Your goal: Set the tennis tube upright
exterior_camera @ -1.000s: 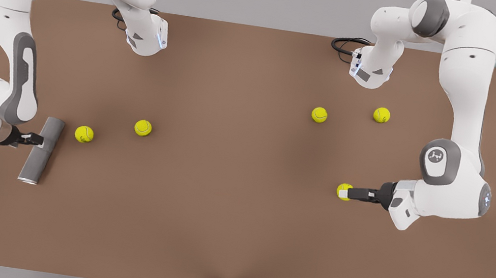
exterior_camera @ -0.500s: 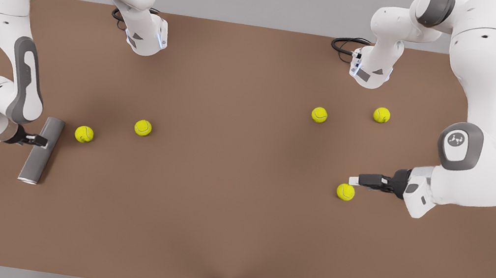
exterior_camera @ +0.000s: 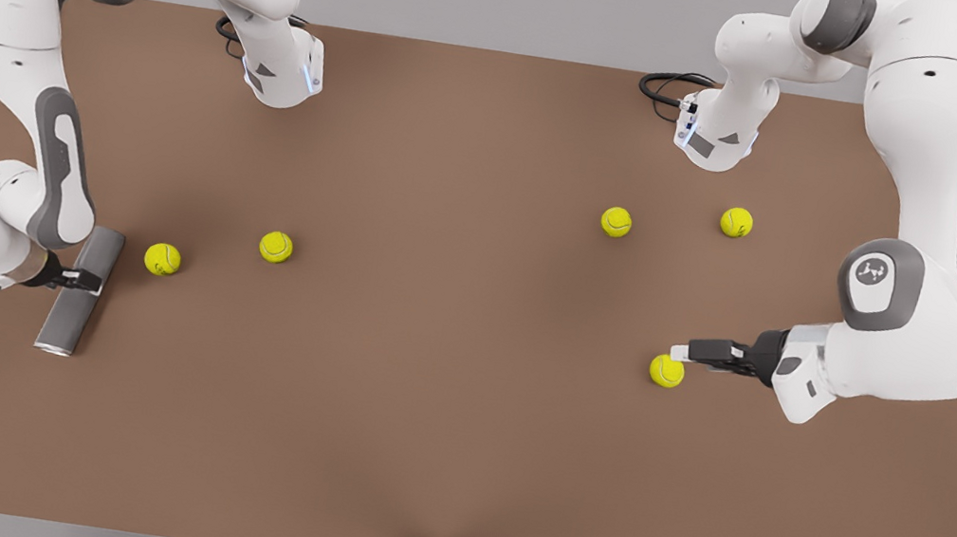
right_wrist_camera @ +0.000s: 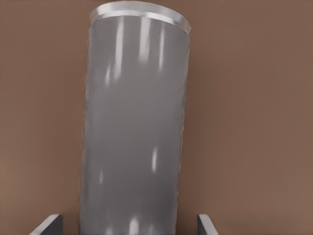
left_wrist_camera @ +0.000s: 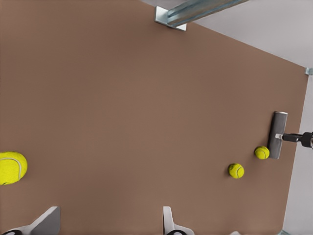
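Straddling tennis tube (right_wrist_camera: 134, 127), right pincer (exterior_camera: 92, 282) open

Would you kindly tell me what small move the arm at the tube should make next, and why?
Probably close the right gripper on the tennis tube. Its jaws stand open astride the tube's middle, with a gap on each side, and the tube lies flat on the table. The left gripper waits, open, beside a tennis ball.

A brown table (exterior_camera: 452, 437) carries the lying tennis tube (exterior_camera: 80, 290) and five tennis balls (exterior_camera: 275, 247).
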Controlling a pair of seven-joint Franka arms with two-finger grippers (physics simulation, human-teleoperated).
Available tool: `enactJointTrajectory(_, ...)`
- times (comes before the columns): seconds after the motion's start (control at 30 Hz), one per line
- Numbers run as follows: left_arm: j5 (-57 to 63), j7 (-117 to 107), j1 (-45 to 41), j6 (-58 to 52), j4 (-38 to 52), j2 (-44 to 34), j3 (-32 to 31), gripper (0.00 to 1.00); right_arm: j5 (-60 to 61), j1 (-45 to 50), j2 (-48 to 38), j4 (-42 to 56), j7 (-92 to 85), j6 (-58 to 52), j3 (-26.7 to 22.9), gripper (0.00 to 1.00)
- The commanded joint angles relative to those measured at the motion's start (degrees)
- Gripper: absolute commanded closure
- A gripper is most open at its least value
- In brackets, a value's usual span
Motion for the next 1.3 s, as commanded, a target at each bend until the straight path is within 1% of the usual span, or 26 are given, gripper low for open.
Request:
enactJointTrajectory(0.0,0.08,0.00,0.06,0.01,0.00,0.00,-0.01,0.01,0.00,0.00,0.10,0.00,0.00,0.19,0.08,0.00)
enactJointTrajectory(0.23,0.08,0.18,-0.11,0.18,0.00,0.35,0.16,0.01,-0.44,-0.53,1.24,-0.17,-0.53,1.16,-0.01,0.00)
enactJointTrajectory(0.27,0.08,0.18,-0.11,0.18,0.00,0.35,0.16,0.01,-0.44,-0.44,1.33,-0.17,-0.53,1.16,-0.01,0.03)
enactJointTrajectory(0.33,0.08,0.09,-0.20,0.18,-0.09,0.35,0.16,0.01,-0.35,-0.44,1.33,-0.26,-0.70,1.16,-0.01,0.17)
enactJointTrajectory(0.37,0.08,0.09,-0.29,0.18,-0.09,0.35,0.16,0.01,-0.44,-0.53,1.33,-0.26,-0.79,1.16,-0.01,0.21)
enactJointTrajectory(0.4,0.08,0.09,-0.38,0.18,-0.09,0.43,0.16,0.01,-0.44,-0.53,1.33,-0.26,-0.79,1.16,-0.01,0.22)
enactJointTrajectory(1.1,0.17,0.00,-0.55,0.27,-0.09,0.96,0.16,0.01,-0.70,-0.70,1.24,-0.44,-0.88,1.16,-0.01,0.23)
enactJointTrajectory(1.27,0.17,0.00,-0.38,0.18,0.00,0.87,0.16,0.01,-0.70,-0.88,-1.48,-0.88,-1.67,0.02,-0.01,0.23)
